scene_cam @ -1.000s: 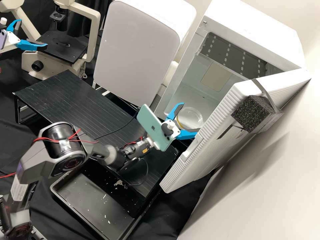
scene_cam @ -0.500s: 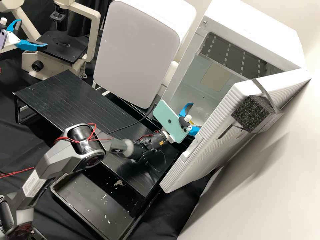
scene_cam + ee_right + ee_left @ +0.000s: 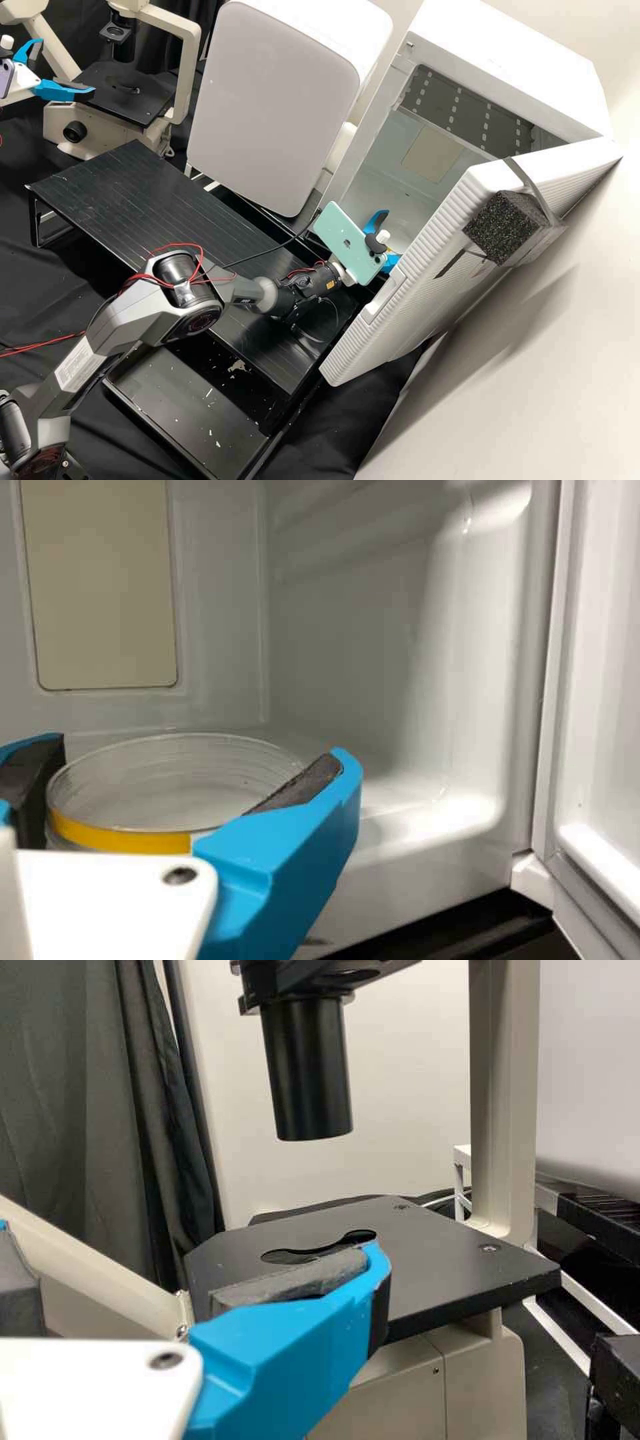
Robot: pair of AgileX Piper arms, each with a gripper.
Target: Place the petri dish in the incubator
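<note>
Black fabric [image 3: 100, 1100] hangs at far left. Before it, at the cream microscope [image 3: 100, 127], the left gripper [image 3: 67, 67] stands wide open, nothing between its fingers; the left wrist view adds the recess in the black stage [image 3: 450, 1270]. Centre: a black ribbed platform [image 3: 133, 193], surface scuffed; at its near side, a black tray [image 3: 173, 380] bearing pale flecks. On the far side stands a grey-fronted white case [image 3: 273, 100]. Further right, the right gripper [image 3: 392, 236] is inside the open incubator [image 3: 513, 60], fingers well spread and closed on opposite sides of the petri dish [image 3: 170, 780]. The right wrist view details the dish's clear wall and yellow band [image 3: 120, 837]; contact with the floor cannot be determined. A dark foam block [image 3: 503, 227] is strapped to the door [image 3: 400, 307]. Pale wall [image 3: 553, 373] at right.
</note>
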